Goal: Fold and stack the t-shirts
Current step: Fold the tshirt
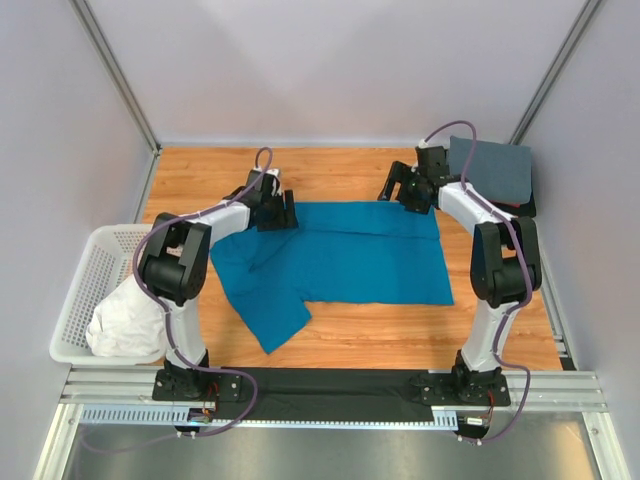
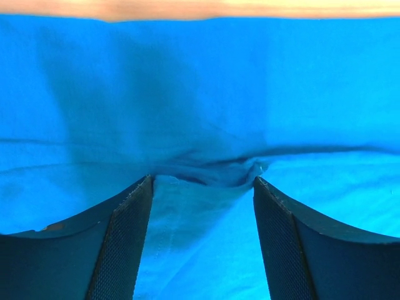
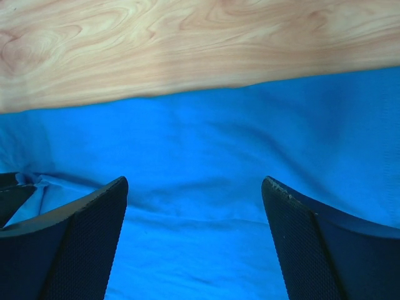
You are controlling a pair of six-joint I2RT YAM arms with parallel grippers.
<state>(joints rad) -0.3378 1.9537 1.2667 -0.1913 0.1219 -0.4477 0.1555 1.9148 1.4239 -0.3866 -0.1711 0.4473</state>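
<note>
From above, the teal t-shirt (image 1: 350, 260) lies spread across the middle of the table (image 1: 400, 340), one sleeve pointing toward the near edge. The left gripper (image 1: 280, 215) and right gripper (image 1: 400, 192) sit at its far edge. A folded grey t-shirt (image 1: 490, 168) rests in the far right corner, and a white t-shirt (image 1: 125, 320) is heaped in the basket (image 1: 90, 270) at the left.

At the left wrist, the fingers (image 2: 125, 237) stand apart, with a ridge of teal cloth puckered between their tips.

At the right wrist, the fingers (image 3: 81, 244) are spread wide over flat teal fabric, near its hem.
</note>
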